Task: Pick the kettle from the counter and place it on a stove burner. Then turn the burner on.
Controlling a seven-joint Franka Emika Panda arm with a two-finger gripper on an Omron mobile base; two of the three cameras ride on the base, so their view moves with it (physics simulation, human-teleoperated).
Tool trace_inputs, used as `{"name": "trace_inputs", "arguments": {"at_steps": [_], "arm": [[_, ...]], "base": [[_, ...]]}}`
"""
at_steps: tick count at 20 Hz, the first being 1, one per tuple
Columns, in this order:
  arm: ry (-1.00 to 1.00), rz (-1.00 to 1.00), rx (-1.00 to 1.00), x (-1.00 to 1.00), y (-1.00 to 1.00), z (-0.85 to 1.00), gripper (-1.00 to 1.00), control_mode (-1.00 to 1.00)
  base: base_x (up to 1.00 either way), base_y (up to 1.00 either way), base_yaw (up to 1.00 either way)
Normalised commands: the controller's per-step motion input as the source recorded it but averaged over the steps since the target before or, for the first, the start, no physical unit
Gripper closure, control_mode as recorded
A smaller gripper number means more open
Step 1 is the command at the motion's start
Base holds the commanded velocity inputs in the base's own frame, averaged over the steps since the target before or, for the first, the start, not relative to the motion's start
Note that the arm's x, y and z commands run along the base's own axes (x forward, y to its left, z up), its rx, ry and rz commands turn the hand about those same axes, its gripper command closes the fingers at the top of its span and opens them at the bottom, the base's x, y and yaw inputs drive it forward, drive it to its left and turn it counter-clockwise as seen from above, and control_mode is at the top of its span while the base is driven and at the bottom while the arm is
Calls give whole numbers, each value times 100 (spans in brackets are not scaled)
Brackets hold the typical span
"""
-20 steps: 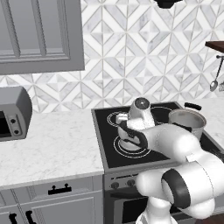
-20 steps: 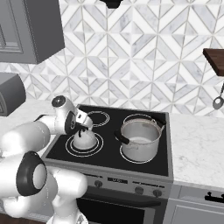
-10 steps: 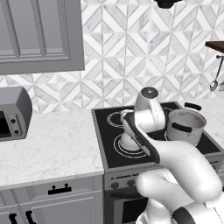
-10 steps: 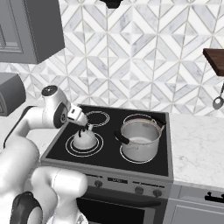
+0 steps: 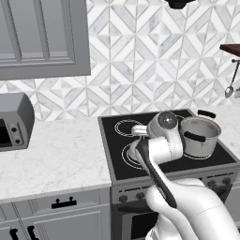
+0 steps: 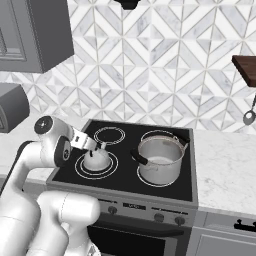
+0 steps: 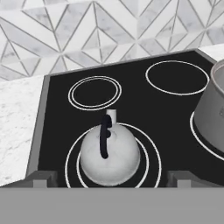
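Observation:
The small silvery-white kettle (image 6: 96, 159) with its black arched handle stands upright inside the large double-ringed stove burner (image 6: 113, 169) at the stove's front left. Seen from the hand, the kettle (image 7: 110, 154) sits centred in that burner (image 7: 151, 151), just beyond my gripper (image 7: 111, 180). Both fingertips (image 7: 41, 178) are spread wide on either side, touching nothing. From the right base, my gripper (image 6: 96, 147) is open, hanging just above and left of the kettle. The burner's rings (image 5: 127, 159) peek out beside my forearm.
A bigger steel pot (image 6: 159, 159) with black handles takes up the front-right burner, close to the kettle. Dark knobs (image 6: 159, 217) line the steel front. The smaller ring (image 7: 95, 92) lies behind the kettle. The white marble counter (image 5: 56, 159) carries a grey microwave (image 5: 14, 121) on its left side.
The hand has lifted off the kettle and drawn back toward the left front. The arm's elbow has swung lower. The kettle stays on the front-left burner.

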Motion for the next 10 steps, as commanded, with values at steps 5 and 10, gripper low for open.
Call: {"name": "trace_inputs", "arguments": {"at_steps": [5, 10], "arm": [[0, 0, 0, 0, 0, 0, -100, -100], [0, 0, 0, 0, 0, 0, -100, -100]], "base": [[0, 0, 0], [0, 0, 0]]}}
